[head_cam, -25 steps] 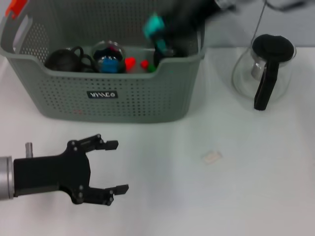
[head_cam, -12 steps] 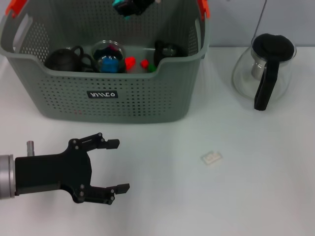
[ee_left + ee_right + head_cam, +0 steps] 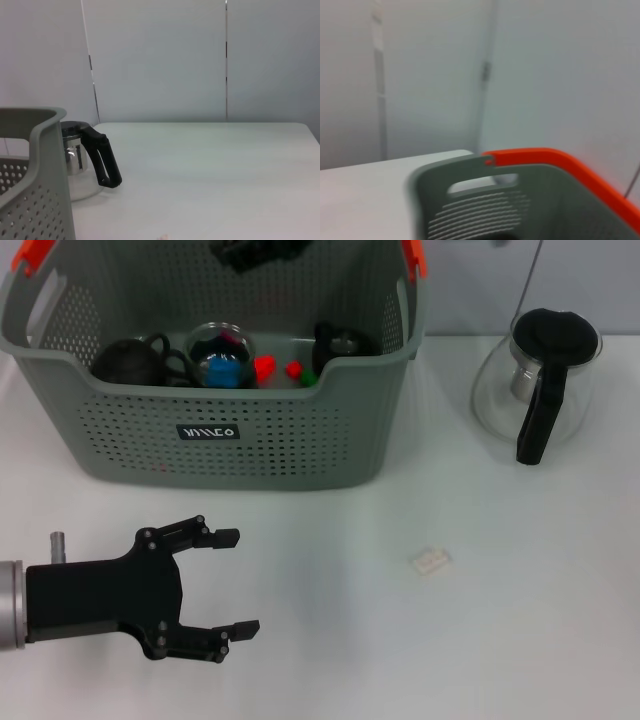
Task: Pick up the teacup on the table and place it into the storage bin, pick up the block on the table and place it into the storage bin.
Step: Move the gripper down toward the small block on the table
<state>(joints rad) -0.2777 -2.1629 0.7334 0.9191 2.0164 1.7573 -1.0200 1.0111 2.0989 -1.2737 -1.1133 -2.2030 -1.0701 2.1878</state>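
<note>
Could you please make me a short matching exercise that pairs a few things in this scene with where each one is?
Things:
1. storage bin
2. glass teapot
3. left gripper
4. small pale scrap

Places:
A. near left of the table, open
B. on the table in front of the teapot
C. far left, with items inside
D. far right

Pairs: 1-C, 2-D, 3-A, 4-B

Head view steeply down over storage bin [image 3: 240, 430]; both wrist views level, beside its rim.
</note>
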